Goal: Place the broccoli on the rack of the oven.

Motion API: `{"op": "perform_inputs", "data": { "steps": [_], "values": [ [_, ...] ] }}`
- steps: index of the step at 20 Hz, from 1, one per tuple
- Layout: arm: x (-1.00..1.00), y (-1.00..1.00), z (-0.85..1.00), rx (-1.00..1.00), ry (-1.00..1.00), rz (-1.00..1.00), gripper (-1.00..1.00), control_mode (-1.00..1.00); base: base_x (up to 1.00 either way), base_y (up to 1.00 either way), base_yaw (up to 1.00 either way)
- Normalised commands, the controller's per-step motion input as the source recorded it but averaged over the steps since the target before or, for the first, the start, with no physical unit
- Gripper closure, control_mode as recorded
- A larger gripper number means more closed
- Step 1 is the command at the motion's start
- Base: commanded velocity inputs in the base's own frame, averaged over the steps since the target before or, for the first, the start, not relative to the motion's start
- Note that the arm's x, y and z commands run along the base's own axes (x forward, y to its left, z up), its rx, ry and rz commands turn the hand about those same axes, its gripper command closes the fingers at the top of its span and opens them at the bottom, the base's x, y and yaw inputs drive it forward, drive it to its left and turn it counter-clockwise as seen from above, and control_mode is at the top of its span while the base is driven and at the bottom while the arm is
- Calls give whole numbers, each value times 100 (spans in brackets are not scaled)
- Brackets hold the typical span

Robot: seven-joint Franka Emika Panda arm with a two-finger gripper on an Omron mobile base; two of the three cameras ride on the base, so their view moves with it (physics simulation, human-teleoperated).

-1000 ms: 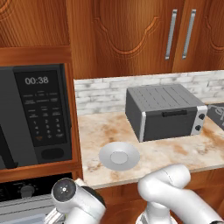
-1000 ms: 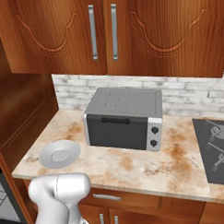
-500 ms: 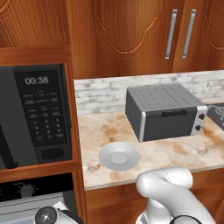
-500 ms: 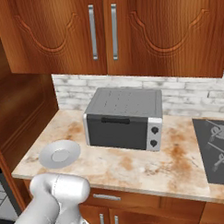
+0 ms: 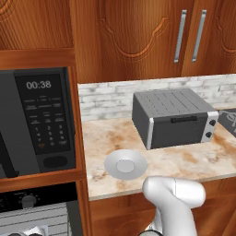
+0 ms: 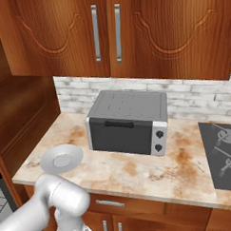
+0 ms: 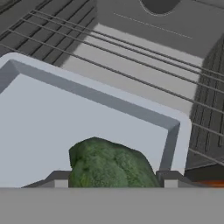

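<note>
Dropped lower since a second ago, out of the counter-level space and into the oven (image 5: 34,221) cavity. Nearest, gripper (image 7: 113,183) closed on the broccoli (image 7: 111,164), fingertips (image 7: 57,179) hugging both sides. Just beyond and below, a pale tray (image 7: 52,127). Farther, beyond the tray's far rim, bare rack wires (image 7: 131,57): release spot lies ahead, probably.
</note>
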Motion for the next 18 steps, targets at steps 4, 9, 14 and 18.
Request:
{"op": "perform_inputs", "data": {
  "steps": [4, 9, 14, 18],
  "values": [
    [0, 34, -75, 18, 11, -7, 100, -100, 0, 0, 0],
    [0, 9, -62, 7, 19, -3, 100, -100, 0, 0, 0],
    [2, -2, -13, 7, 1, 0, 100, -100, 0, 0, 0],
    [9, 1, -7, 0, 0, -1, 100, -100, 0, 0, 0]
  ]
}}
